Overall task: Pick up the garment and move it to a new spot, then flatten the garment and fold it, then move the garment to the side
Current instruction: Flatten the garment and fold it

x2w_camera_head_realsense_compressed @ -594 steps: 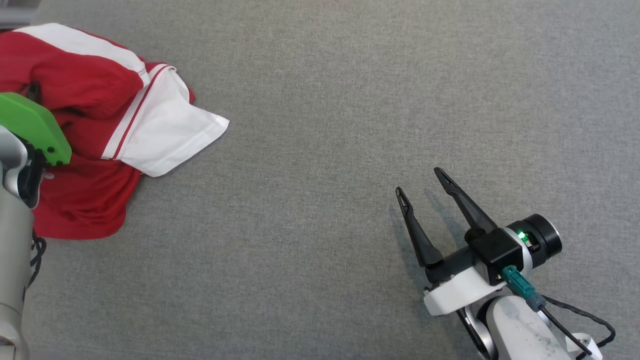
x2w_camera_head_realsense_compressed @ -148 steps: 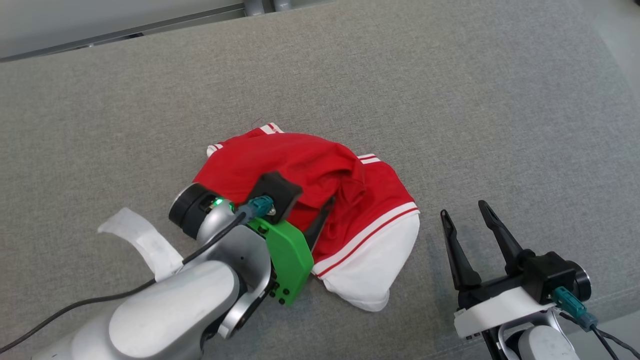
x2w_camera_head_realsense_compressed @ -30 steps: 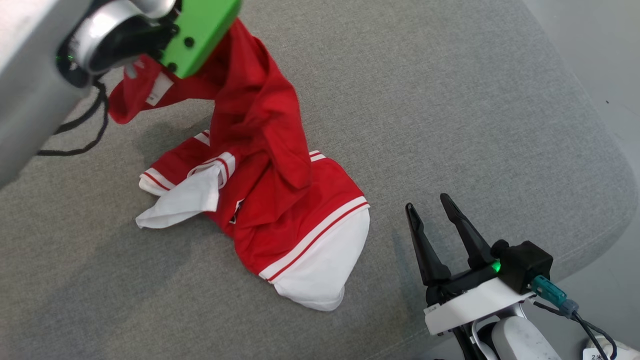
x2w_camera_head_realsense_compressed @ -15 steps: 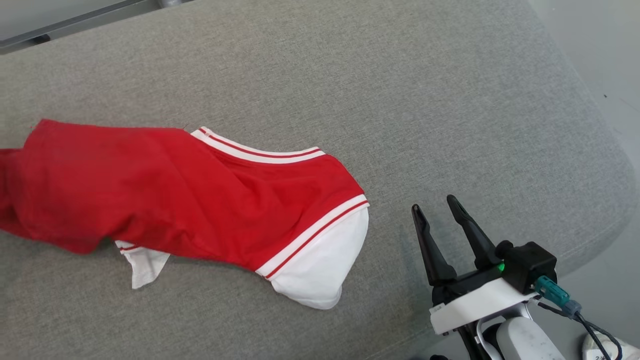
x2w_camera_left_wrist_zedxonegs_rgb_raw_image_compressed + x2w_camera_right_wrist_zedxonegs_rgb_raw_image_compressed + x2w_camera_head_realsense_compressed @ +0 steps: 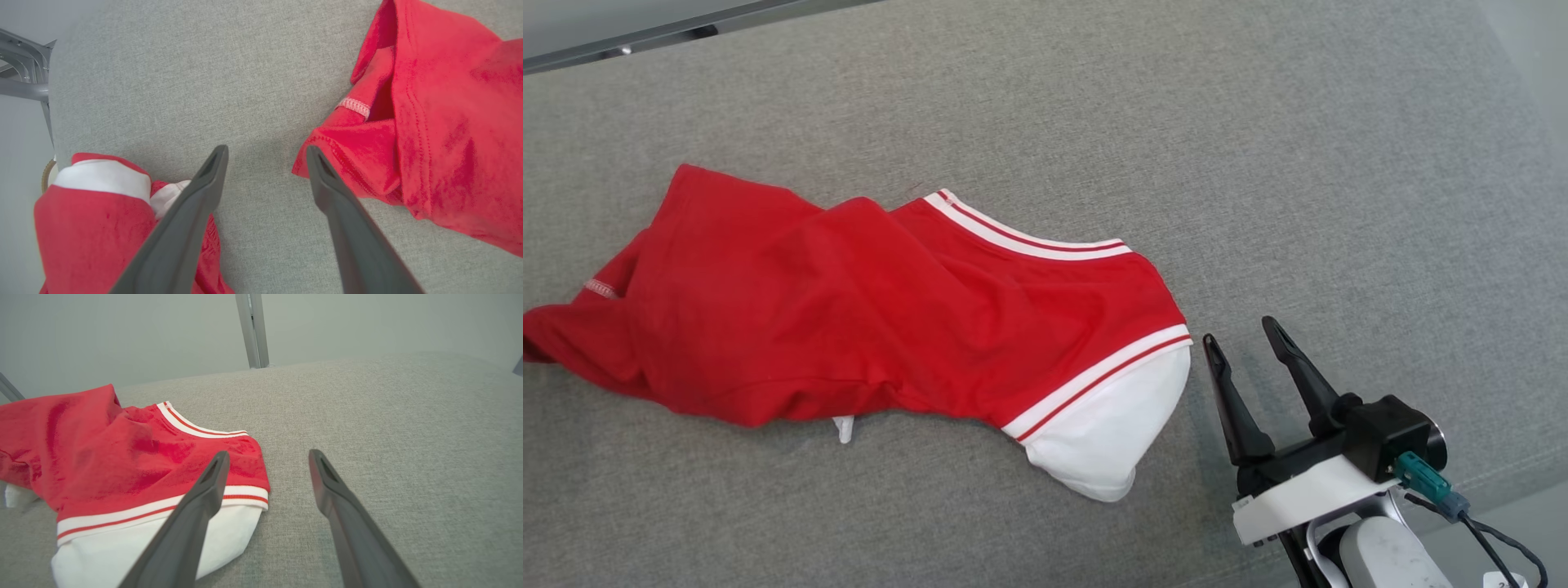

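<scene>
A red garment (image 5: 849,318) with white striped trim lies stretched out across the grey padded surface (image 5: 1258,163). Its white sleeve (image 5: 1107,433) points toward my right gripper (image 5: 1241,335), which stands open just right of the sleeve and holds nothing. In the right wrist view the open right gripper (image 5: 268,454) hovers past the sleeve (image 5: 122,551), whose edge lies behind the left finger. My left gripper (image 5: 267,149) is open over bare surface. The garment's red hem end (image 5: 429,122) reaches under its right fingertip.
Another heap of red and white cloth (image 5: 94,220) lies by the surface's edge beside my left finger. A metal rail (image 5: 621,45) runs behind the surface, and a post (image 5: 251,330) stands at the back. The surface's right edge drops to the floor (image 5: 1535,523).
A second ago the left gripper was closed and the garment lay mostly on the surface. Now the garment lies long and flat, free of the gripper. The head view has shifted.
</scene>
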Robot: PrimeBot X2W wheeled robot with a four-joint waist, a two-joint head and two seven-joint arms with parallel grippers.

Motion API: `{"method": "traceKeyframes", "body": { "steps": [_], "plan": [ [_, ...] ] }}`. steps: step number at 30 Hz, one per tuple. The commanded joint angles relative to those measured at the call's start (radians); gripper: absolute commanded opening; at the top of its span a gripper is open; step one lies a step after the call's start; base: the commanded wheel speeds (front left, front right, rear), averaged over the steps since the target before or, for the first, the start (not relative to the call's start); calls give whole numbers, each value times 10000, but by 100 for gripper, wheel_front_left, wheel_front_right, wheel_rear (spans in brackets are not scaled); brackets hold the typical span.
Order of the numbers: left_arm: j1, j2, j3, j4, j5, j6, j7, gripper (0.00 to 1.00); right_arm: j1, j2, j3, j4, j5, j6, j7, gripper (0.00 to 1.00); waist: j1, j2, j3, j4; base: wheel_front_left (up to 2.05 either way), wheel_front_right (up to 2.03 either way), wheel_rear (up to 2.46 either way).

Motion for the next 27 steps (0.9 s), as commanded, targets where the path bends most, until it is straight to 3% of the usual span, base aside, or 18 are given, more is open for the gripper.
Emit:
{"method": "traceKeyframes", "body": {
  "steps": [1,6,9,15,20,23,27],
  "plan": [
    [393,247,269,-328,-185,146,-965,100,131,-29,-46,4,-77,1,-33,100,0,84,-183,313,0,0,0],
    [1336,104,686,-1633,-989,420,-3119,100,234,-30,-187,-49,-172,1,-31,100,0,84,-267,528,0,0,0],
    [2091,-146,803,-2687,-1213,922,-4614,100,348,-26,-167,-55,-284,1,-33,100,0,84,-365,676,0,0,0],
    [3601,-1723,628,-3474,-1675,1898,-6910,100,577,-27,-249,-87,-464,1,-33,100,0,84,-602,933,0,0,0],
    [3979,-3469,760,-2673,-2333,1622,-7572,100,671,-29,-330,-107,-664,1,-33,100,0,84,-652,1129,0,0,0],
    [3706,-4131,705,-1767,-2430,1408,-7534,100,676,-30,-286,-112,-782,1,-33,100,0,84,-645,1139,0,0,0],
    [3414,-4563,469,-420,-2175,1330,-7346,100,628,-30,-262,-107,-865,1,-33,100,0,84,-609,1030,0,0,0]
  ]
}}
